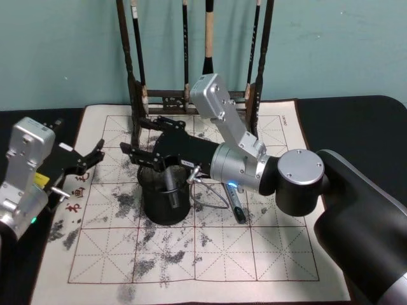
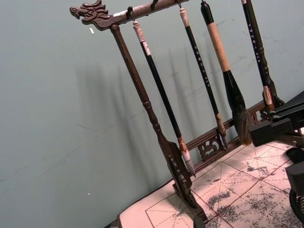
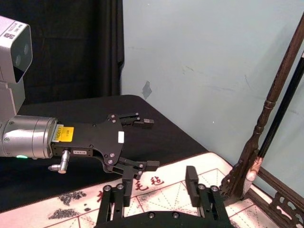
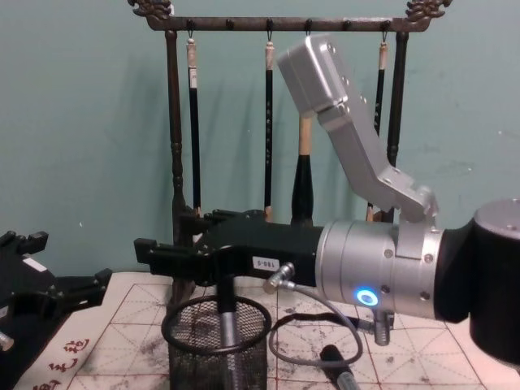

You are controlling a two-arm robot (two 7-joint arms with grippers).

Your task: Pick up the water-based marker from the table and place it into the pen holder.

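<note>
Above the black wire-mesh pen holder (image 4: 203, 366), right end effector (image 3: 159, 183) spread, grey-barrelled marker (image 4: 226, 321) standing inside. A crooked retreat could clip the rim and topple it. Left end effector (image 3: 148, 143), spread, idles by the surface's left edge.

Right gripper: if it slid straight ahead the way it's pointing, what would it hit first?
The right gripper would most likely meet the left gripper, open and facing it; the gap between looks free, though depth is unclear.

Silver arm segments (image 4: 382, 268), blue light ring (image 4: 367, 296), black right claw (image 1: 132, 135), yellow-labelled left claw (image 1: 96, 154)
</note>
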